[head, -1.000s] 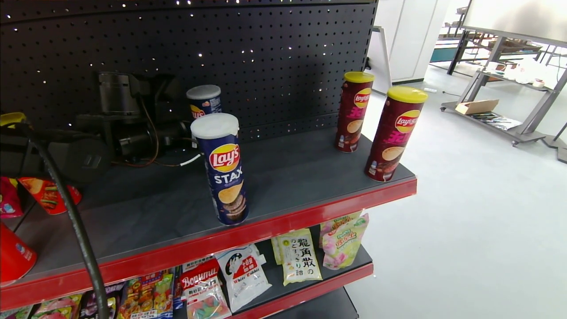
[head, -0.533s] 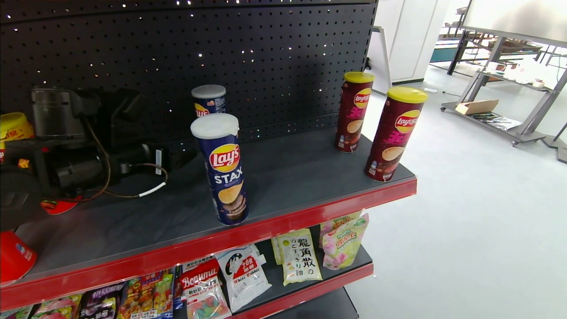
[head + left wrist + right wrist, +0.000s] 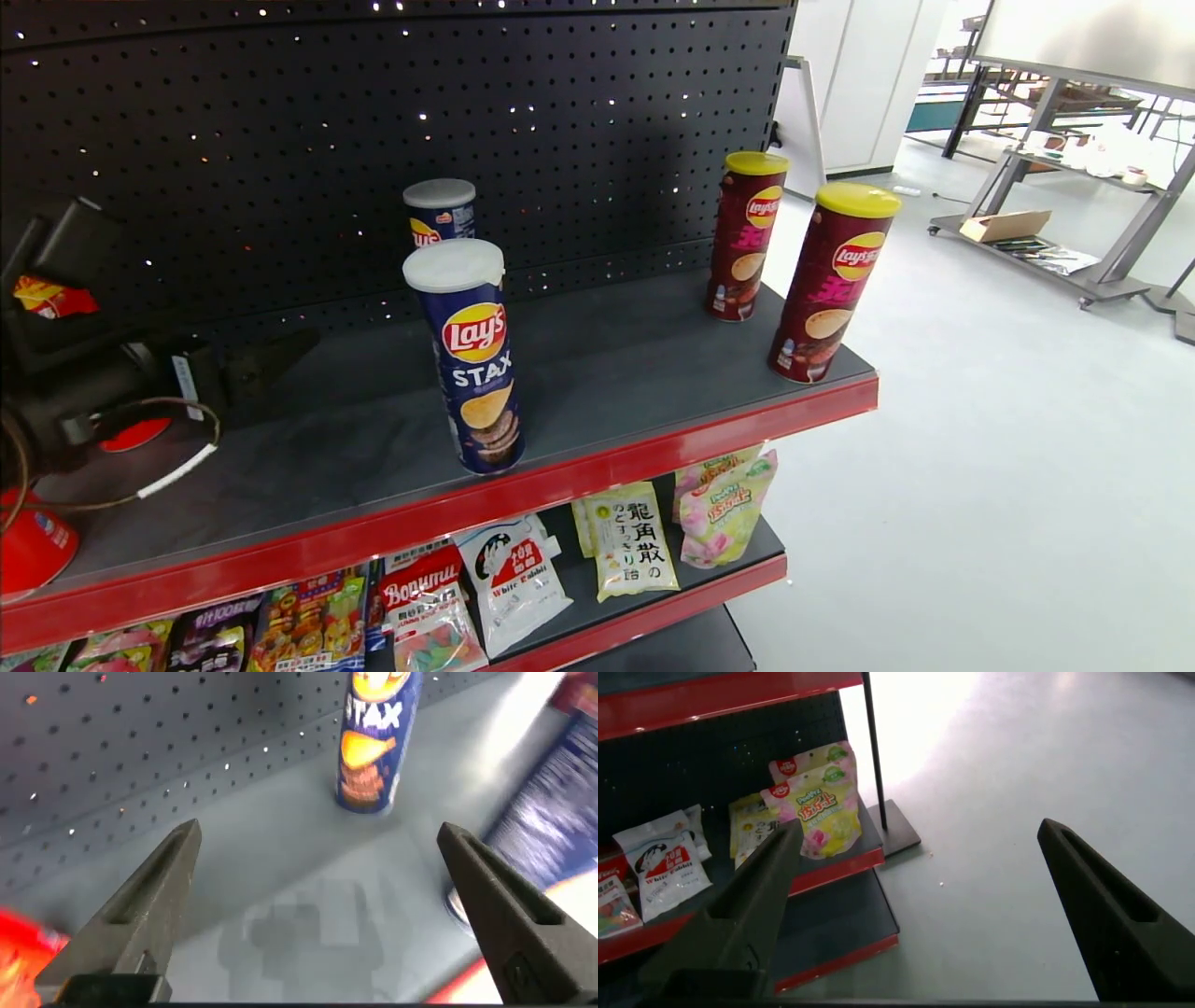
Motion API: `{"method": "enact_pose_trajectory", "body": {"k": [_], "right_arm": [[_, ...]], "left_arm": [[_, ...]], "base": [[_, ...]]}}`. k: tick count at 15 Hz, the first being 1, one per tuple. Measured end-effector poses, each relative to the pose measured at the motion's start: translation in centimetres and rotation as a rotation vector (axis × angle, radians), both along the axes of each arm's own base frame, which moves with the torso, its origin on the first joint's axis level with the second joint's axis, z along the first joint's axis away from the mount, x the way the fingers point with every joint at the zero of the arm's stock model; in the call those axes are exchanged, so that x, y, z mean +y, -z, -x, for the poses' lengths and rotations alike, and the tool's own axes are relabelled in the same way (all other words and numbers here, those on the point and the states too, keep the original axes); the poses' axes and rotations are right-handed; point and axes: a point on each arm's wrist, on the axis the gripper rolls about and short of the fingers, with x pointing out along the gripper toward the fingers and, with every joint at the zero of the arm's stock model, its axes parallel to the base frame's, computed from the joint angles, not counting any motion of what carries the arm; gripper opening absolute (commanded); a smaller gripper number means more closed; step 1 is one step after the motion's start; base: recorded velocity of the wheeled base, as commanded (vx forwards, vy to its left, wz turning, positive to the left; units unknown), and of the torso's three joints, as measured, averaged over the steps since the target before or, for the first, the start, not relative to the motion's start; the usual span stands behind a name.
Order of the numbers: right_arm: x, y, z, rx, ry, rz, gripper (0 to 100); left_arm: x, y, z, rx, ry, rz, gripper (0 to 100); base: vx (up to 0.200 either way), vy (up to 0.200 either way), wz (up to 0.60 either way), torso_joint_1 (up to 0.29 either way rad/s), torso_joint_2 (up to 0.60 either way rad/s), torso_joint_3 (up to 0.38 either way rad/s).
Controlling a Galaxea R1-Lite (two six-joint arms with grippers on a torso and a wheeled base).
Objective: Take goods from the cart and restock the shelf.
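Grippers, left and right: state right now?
Left gripper: open, holding nothing.
Right gripper: open, holding nothing.

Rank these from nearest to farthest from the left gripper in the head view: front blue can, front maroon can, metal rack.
1. Front blue can, mid-shelf, to the right of the left gripper.
2. Front maroon can, at the shelf's right corner.
3. Metal rack, across the floor, far right.
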Motion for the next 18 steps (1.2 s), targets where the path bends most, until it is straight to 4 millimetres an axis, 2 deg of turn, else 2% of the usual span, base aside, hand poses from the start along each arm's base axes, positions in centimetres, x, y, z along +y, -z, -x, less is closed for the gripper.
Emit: {"method": "enact_pose_trajectory", "body": {"k": [9, 10, 12, 15, 17, 18], "right_arm": [[0.1, -0.2, 0.0, -0.003, -0.031, 0.034, 100], [0.0, -0.9, 0.1, -0.022, -0.026, 0.017, 100], [0.0, -3.6, -0.1, -0.049, -0.025, -0.033, 100], [0.1, -8.3, -2.8, 0.033, -0.051, 0.015, 100], [0.2, -9.5, -4.9, 0.114, -0.105, 0.089, 100], [0.2, -9.6, -5.4, 0.132, -0.121, 0.113, 100]], "left_arm": [[0.8, 0.2, 10.3, 0.062, 0.034, 0.005, 100], [0.8, 0.3, 11.2, 0.062, 0.034, 0.008, 100], [0.9, 0.2, 12.6, 0.043, 0.035, 0.017, 100], [1.1, 0.2, 13.7, 0.000, 0.018, 0.017, 100], [1.3, 0.8, 14.6, -0.019, -0.047, 0.009, 100], [1.4, 1.1, 15.0, -0.024, -0.064, 0.006, 100]], "base": [[0.000, 0.000, 0.00, 0.000, 0.00, 0.000], [0.000, 0.000, 0.00, 0.000, 0.00, 0.000], [0.000, 0.000, 0.00, 0.000, 0.00, 0.000], [0.000, 0.000, 0.00, 0.000, 0.00, 0.000], [0.000, 0.000, 0.00, 0.000, 0.00, 0.000], [0.000, 0.000, 0.00, 0.000, 0.00, 0.000]]}}
